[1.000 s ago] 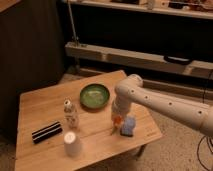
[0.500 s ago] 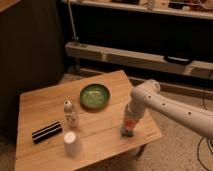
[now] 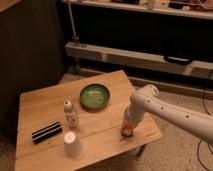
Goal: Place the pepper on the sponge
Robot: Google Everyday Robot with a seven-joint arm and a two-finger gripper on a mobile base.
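The tool [image 3: 127, 127] hangs low over the right near part of the wooden tabletop [image 3: 42, 105], close to its edge. A patch of orange-red shows at its tip, which I take for the pepper [image 3: 129, 133]. I cannot tell whether the tool is spread or pinching the pepper. The sponge is not to be made out and may be hidden beneath the tool, so whether the pepper rests on it is not settled.

To do this step well, I judge the tool should move slowly and straight up and down. The pepper should lie lengthwise across the middle of the pad, since a slim tapered thing rolls easily and the edge is near.

Counted: one pepper, one green bowl [image 3: 95, 95], one small bottle [image 3: 70, 114], one white cup [image 3: 71, 143], one black striped block [image 3: 46, 132].
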